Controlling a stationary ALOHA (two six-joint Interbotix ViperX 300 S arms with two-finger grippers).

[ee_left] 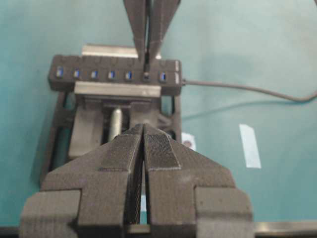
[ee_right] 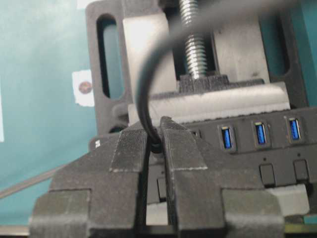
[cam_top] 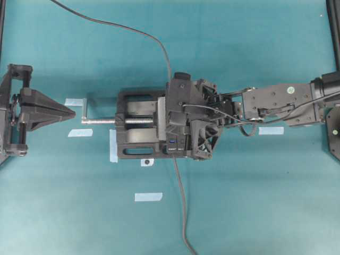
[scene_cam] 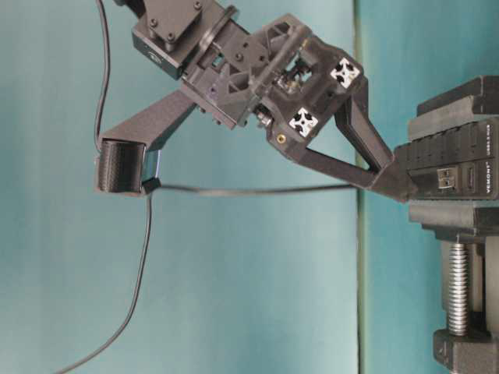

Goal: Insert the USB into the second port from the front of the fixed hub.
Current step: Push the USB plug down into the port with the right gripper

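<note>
- Hub [ee_left: 115,75] clamped in vise [cam_top: 139,130] mid-table, its row of blue slots facing up; hub cable [ee_left: 247,89] trails off toward the front edge.
- Right gripper [ee_right: 156,141] down over the hub's front end, fingers [ee_right: 130,148] pinched on the USB [ee_right: 155,145]; its thin cable [ee_right: 143,84] loops up out of the pinch.
- In the left wrist view the right fingers meet over the second slot from the cable end; the blue of that slot does not show, the neighbouring slots' does. Plug looks at or partly in the port; how deep, cannot tell.
- Left gripper [cam_top: 66,112] parked well apart at the table's left edge, fingers pressed together, holding nothing.
- Judgement: the step in hand is seating the plug. Push straight down along the port's axis; no sideways lean, since the slots sit close together.
- Keep the pinch firm so the plug does not pivot between the pads; the cable loop could tug it off line.
- Let go only once the plug sits square in the hub.
</note>
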